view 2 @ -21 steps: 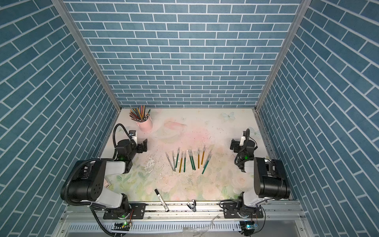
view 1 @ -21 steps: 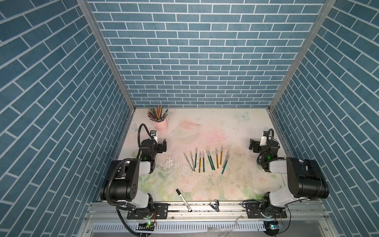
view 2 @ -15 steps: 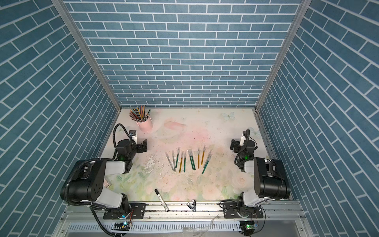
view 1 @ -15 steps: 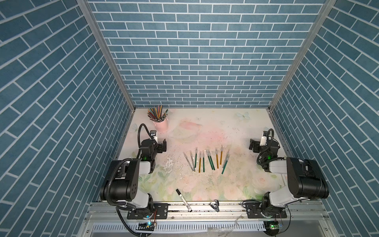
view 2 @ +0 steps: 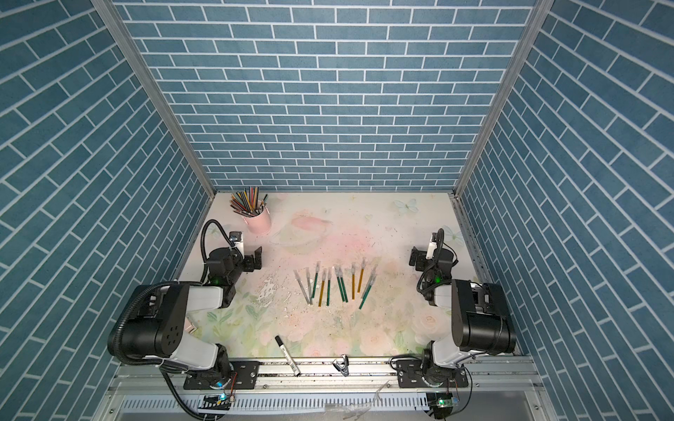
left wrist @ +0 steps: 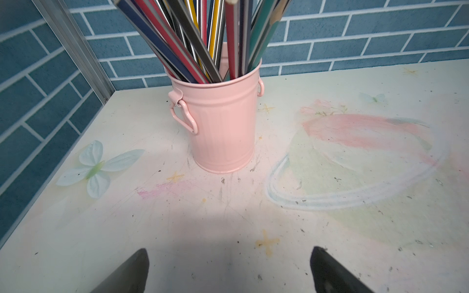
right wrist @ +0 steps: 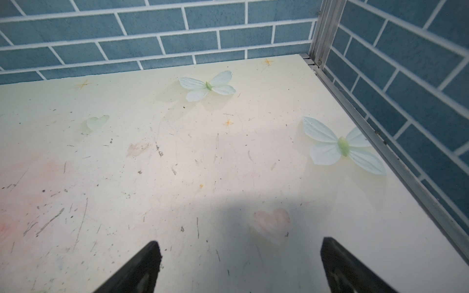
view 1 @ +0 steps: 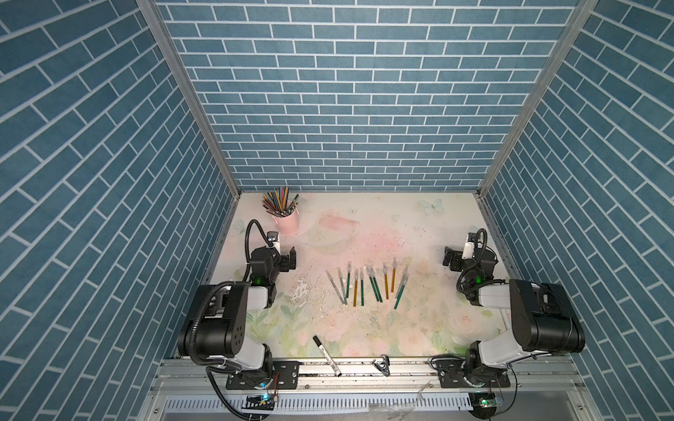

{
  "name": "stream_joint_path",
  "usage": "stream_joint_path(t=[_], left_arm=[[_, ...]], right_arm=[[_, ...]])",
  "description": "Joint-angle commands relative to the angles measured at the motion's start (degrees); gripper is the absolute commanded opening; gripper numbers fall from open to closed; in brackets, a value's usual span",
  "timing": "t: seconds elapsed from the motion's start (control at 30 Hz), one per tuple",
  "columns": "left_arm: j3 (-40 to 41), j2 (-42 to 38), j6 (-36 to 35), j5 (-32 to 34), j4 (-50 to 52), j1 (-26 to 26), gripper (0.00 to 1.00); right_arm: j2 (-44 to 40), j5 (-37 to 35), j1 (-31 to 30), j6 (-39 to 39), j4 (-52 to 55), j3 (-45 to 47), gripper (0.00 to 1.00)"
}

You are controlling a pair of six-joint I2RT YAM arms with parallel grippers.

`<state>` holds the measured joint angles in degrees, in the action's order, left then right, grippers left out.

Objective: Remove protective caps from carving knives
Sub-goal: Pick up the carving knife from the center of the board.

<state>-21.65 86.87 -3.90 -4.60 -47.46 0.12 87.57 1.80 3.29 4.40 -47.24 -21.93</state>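
Note:
Several carving knives (view 1: 368,286) (view 2: 337,283) with green, gold and silver-grey handles lie side by side in a loose row at the middle of the table, seen in both top views. Whitish protective caps (view 1: 394,263) (view 2: 363,261) sit on their far ends. My left gripper (view 1: 282,256) (left wrist: 228,256) rests low at the table's left, open and empty, facing the pink cup. At the table's right, my right gripper (view 1: 467,256) (right wrist: 241,250) is open and empty and faces the far right corner. Neither wrist view shows a knife.
A pink cup (view 1: 286,223) (left wrist: 223,126) of coloured pencils stands at the back left, just beyond the left gripper. A black-capped white marker (view 1: 326,350) lies at the front edge, with a black clip (view 1: 381,364) on the rail. Blue brick walls close three sides.

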Motion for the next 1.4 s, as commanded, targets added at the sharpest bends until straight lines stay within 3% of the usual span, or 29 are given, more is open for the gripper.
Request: stream_joint_path(t=[0.0, 0.73, 0.93, 1.2, 1.37], left_arm=[[-0.85, 0.36, -0.59, -0.23, -1.05, 0.23, 0.99], [-0.76, 0.32, -0.49, -0.24, -1.26, 0.23, 0.99], [-2.33, -2.73, -0.05, 1.00, 4.15, 0.23, 0.99], [-10.60, -13.11, 6.74, 5.53, 28.52, 0.23, 0.99], [-12.12, -17.89, 11.84, 3.21, 30.69, 0.14, 0.99]], right_arm=[[0.67, 0.39, 0.14, -1.81, -1.09, -1.09, 0.99], [0.58, 0.65, 0.29, -1.76, -1.23, -0.92, 0.99], [0.27, 0.89, 0.34, -1.80, -0.74, -1.12, 0.99], [-7.05, 0.88, 0.40, -0.09, 17.43, -7.32, 0.99], [-13.57, 1.10, 0.40, 3.26, 27.80, -9.26, 0.99]])
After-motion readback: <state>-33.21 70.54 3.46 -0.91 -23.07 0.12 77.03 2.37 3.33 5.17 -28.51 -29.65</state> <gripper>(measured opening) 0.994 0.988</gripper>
